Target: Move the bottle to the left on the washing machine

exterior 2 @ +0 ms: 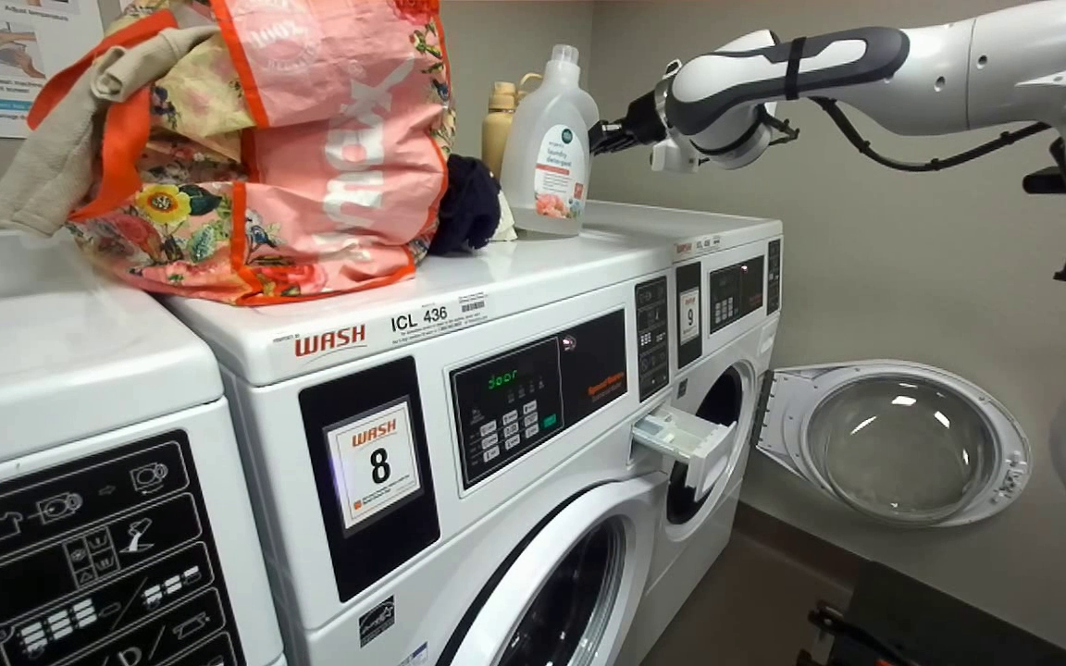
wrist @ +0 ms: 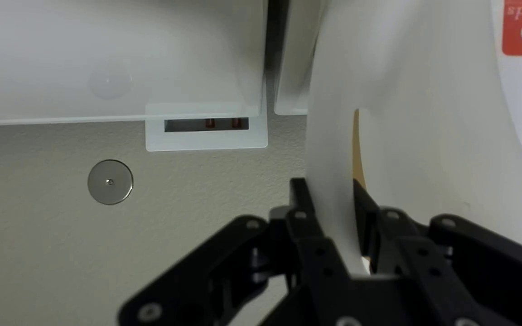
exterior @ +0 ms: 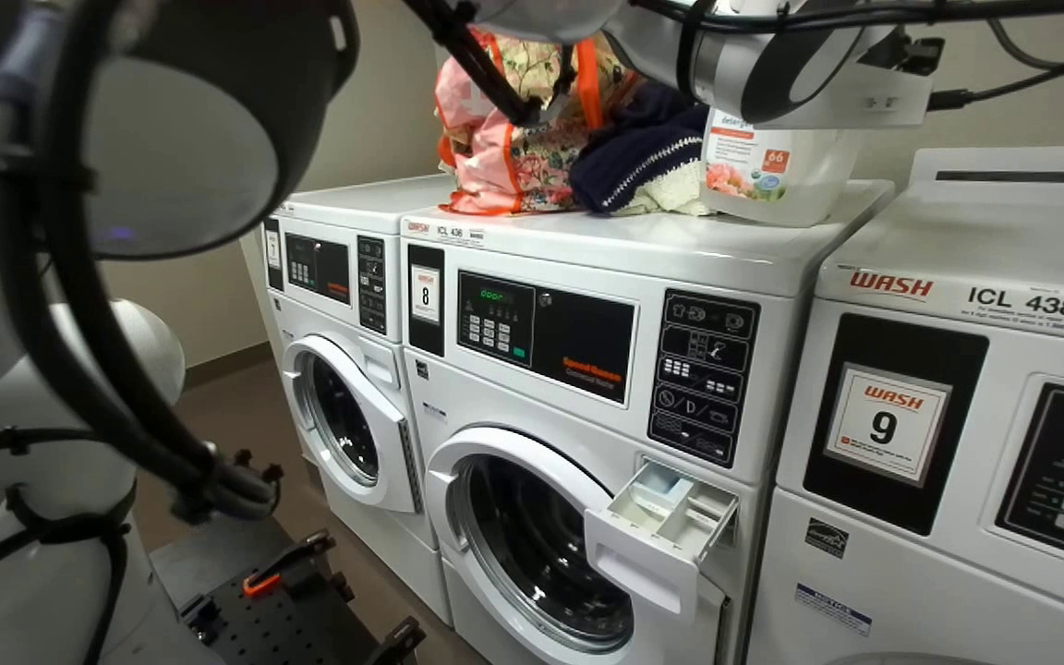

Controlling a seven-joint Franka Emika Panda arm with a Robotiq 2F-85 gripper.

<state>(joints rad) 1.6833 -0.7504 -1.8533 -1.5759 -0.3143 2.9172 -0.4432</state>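
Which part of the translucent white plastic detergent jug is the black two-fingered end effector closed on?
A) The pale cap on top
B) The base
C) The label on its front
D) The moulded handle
D, since in the wrist view the black two-fingered end effector has one finger on each side of the moulded handle of the translucent white plastic detergent jug.

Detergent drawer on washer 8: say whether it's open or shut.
Open: in both exterior views, the drawer juts out from the washing machine, its inside showing.
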